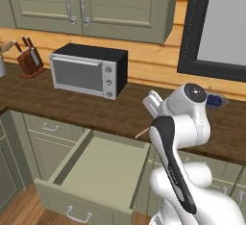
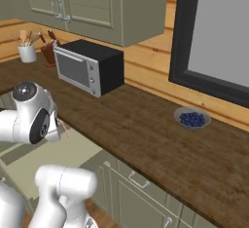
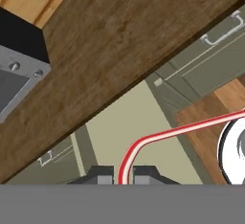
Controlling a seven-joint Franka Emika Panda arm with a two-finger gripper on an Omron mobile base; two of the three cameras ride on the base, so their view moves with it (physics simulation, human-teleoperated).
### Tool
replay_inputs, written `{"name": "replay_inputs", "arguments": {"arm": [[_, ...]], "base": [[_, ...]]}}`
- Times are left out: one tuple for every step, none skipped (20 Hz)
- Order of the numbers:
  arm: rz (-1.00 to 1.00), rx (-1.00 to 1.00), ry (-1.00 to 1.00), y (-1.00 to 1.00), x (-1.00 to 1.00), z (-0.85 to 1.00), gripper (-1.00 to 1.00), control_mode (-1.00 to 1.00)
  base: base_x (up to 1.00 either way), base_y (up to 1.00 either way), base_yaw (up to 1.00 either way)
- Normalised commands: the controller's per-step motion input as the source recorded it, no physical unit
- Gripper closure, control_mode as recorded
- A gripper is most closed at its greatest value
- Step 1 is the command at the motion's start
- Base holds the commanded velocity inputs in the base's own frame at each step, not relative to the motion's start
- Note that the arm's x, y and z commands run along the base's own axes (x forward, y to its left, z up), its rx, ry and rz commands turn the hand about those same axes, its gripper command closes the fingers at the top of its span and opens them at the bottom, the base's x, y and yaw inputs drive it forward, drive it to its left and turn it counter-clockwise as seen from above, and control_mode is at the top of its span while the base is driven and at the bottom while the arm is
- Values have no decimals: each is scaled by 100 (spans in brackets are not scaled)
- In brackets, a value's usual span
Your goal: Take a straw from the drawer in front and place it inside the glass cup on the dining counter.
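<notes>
Gripper (image 3: 123,174) of white Franka arm: two dark fingertips pressed together on the thin red-and-white striped straw (image 3: 182,130), which runs up between them, bends, then stretches off toward the right edge in hand view. Straw clamped, off any surface. In left base view a thin pale sliver of the straw (image 1: 141,133) sticks out just left of the arm's wrist, above the drawer's back right corner; in right base view a short reddish bit (image 2: 64,128) shows just beside the wrist.

Wide shallow sage-green drawer (image 1: 91,171) w/ pale beige interior stands pulled out under the counter edge; small silver bar handle on its front. Interior looks bare in left base view. Gripper hangs above it, near the counter lip.

Dark brown wood-grain worktop (image 2: 146,129) runs along the back wall, over sage-green cabinet fronts. On it: silver-and-black toaster oven (image 1: 89,70), wooden knife block (image 1: 30,60) w/ dark handles to its left, white utensil crock (image 2: 27,52) w/ wooden tools further left. Small grey bowl of blueberries (image 2: 192,118) sits well apart to the right, below a dark-framed window (image 2: 214,37). Green upper cabinets (image 1: 91,3) w/ silver handles above the oven.
</notes>
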Motion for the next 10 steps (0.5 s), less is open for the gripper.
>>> {"name": "replay_inputs", "arguments": {"arm": [[0,0,0,0,0,0,100,100],[0,0,0,0,0,0,100,100],[0,0,0,0,0,0,100,100],[0,0,0,0,0,0,100,100],[0,0,0,0,0,0,100,100],[0,0,0,0,0,0,100,100],[0,0,0,0,0,0,100,100],[0,0,0,0,0,0,100,100],[0,0,0,0,0,0,100,100],[0,0,0,0,0,0,100,100]], "base": [[-14,-47,0],[-18,-63,0],[-19,-70,0],[-20,-76,0],[-24,-77,0],[-26,-72,0],[-31,-62,0],[-33,-51,0],[-34,-36,5],[-30,-21,14]]}}
